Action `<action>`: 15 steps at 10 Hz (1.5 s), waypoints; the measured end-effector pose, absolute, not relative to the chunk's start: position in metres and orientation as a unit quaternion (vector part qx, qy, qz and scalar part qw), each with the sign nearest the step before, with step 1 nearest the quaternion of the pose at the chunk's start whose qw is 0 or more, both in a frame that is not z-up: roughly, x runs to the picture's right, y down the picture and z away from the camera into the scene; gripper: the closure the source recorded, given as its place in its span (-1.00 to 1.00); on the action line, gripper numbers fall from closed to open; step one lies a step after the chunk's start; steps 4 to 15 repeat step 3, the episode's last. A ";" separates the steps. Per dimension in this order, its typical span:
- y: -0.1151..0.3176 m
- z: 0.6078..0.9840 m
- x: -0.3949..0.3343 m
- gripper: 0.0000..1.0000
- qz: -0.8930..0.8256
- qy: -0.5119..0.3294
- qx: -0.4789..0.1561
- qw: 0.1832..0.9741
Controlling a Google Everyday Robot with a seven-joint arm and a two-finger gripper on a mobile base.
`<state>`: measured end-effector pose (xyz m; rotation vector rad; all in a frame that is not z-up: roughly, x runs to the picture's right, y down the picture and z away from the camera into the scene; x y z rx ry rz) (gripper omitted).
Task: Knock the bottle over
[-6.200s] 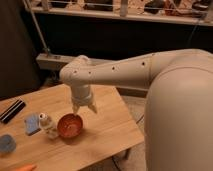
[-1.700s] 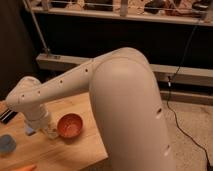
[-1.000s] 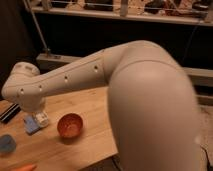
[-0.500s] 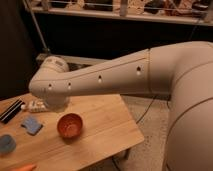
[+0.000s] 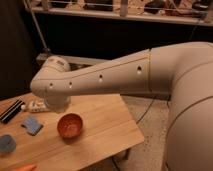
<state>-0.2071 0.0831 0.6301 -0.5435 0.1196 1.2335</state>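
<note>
The bottle (image 5: 34, 106) is small, slim and whitish. It lies on its side on the wooden table (image 5: 105, 130) at the far left, behind the flat blue pad (image 5: 32, 125). My gripper (image 5: 56, 103) hangs under the arm's big white joint (image 5: 50, 82), just right of the bottle's end and behind the red-brown bowl (image 5: 70, 125). The joint hides most of the gripper. I cannot tell whether it touches the bottle.
A black bar-shaped object (image 5: 12, 111) lies left of the bottle. A round blue thing (image 5: 6, 144) sits at the left edge and an orange thing (image 5: 22, 167) at the bottom left. My white arm (image 5: 150, 75) spans the view. The table's right edge drops to the floor.
My arm has risen and swung right, uncovering the pad and the bottle. The bottle, earlier under my gripper, now lies on its side farther back. The bowl has not moved.
</note>
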 end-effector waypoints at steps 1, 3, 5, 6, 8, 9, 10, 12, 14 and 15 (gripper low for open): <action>0.083 0.630 -0.207 0.90 0.571 0.055 -0.251 0.780; 0.083 0.630 -0.207 0.90 0.571 0.055 -0.251 0.780; 0.083 0.630 -0.207 0.90 0.571 0.055 -0.251 0.780; 0.083 0.630 -0.207 0.90 0.571 0.055 -0.251 0.780; 0.083 0.630 -0.207 0.90 0.571 0.055 -0.251 0.780; 0.083 0.630 -0.207 0.90 0.571 0.055 -0.251 0.780; 0.083 0.630 -0.207 0.90 0.571 0.055 -0.251 0.780; 0.083 0.630 -0.207 0.90 0.571 0.055 -0.251 0.780; 0.083 0.630 -0.207 0.90 0.571 0.055 -0.251 0.780; 0.083 0.630 -0.207 0.90 0.571 0.055 -0.251 0.780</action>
